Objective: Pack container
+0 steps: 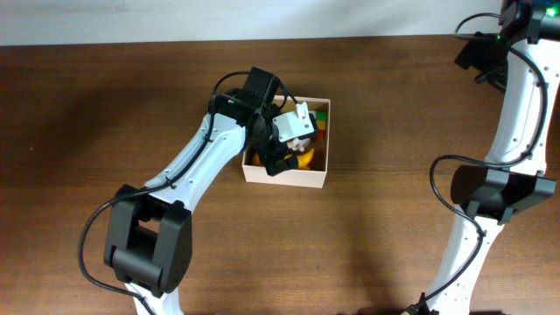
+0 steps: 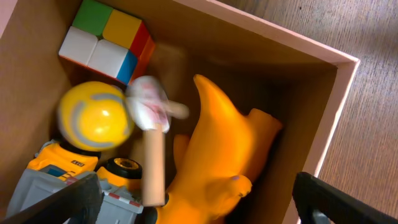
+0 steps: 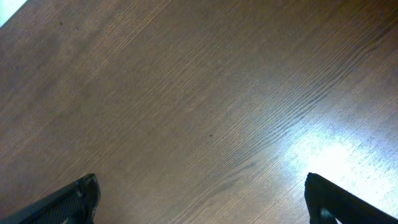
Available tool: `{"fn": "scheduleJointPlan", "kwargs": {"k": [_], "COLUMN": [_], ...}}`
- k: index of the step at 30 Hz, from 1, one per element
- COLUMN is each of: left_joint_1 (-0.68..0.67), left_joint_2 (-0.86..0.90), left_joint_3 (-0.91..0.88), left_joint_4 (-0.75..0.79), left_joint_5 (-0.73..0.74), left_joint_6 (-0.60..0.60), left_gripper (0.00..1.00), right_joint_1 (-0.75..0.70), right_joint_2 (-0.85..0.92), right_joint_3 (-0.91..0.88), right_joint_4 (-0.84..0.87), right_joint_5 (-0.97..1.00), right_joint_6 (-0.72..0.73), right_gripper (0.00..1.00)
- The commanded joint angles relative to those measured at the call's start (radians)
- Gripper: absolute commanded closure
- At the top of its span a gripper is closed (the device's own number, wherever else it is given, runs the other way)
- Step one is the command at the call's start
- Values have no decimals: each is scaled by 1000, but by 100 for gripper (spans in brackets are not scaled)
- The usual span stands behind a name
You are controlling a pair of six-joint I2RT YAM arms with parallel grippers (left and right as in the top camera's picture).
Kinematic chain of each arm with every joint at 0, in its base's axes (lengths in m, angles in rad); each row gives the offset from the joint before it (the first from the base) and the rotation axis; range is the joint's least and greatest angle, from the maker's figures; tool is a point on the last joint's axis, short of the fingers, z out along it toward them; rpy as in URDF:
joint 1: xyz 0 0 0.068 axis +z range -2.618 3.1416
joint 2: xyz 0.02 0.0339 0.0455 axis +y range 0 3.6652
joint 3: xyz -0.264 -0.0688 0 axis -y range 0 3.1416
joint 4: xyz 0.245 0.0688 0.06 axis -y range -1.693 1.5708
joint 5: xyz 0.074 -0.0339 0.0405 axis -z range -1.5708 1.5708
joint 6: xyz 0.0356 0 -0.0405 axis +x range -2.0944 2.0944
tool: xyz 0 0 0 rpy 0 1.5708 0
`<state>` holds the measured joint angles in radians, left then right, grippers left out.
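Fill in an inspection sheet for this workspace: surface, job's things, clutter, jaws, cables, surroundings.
surface: dark wooden table, bare wherever it shows.
job's things: container near the table's middle, open-topped; it holds a colour cube, a yellow ball, an orange toy, a yellow-grey toy truck and a blurred mallet-like piece.
clutter: nothing seen outside the container.
jaws: left jaws stand open above the container, holding nothing; right jaws stand open over bare table, holding nothing.
cables: black cables loop beside the left arm and the right arm.
surroundings: pale strip beyond the table's far edge; nothing else seen.
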<state>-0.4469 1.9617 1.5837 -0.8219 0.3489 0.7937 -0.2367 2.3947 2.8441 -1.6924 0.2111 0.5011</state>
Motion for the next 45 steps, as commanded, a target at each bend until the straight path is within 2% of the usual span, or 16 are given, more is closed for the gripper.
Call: {"fn": "scheduleJointPlan", "kwargs": {"k": [1, 6, 11, 15, 20, 23, 29, 35, 45], "left_joint_1": [-5, -5, 0, 28, 95, 161, 292, 381, 399], "left_joint_2": [9, 9, 6, -24, -102, -172, -258, -269, -268], "left_joint_3": [11, 15, 64, 142, 183, 183, 183, 183, 183], "left_joint_4": [-3, 1, -2, -9, -10, -38, -106, -138, -138], "left_joint_5": [23, 22, 21, -47, -275, -385, -391, -391, -391], "left_joint_6": [19, 11, -79, -284, -576, -668, -669, -669, -669], "left_gripper": [0, 0, 1, 1, 1, 1, 1, 1, 1], "right_joint_1": [0, 0, 0, 0, 0, 0, 0, 0, 0], "right_joint_2": [-13, -13, -13, -13, -13, -13, -13, -13, -13], "right_joint_3": [4, 4, 4, 4, 4, 4, 4, 4, 4], "right_joint_4": [-6, -6, -6, -6, -6, -6, -6, -6, -6], "right_joint_5": [2, 2, 2, 2, 2, 2, 2, 2, 2], "right_joint_6": [5, 5, 5, 5, 5, 5, 5, 5, 5], "right_gripper": [1, 1, 1, 1, 1, 2, 1, 1, 1]}}
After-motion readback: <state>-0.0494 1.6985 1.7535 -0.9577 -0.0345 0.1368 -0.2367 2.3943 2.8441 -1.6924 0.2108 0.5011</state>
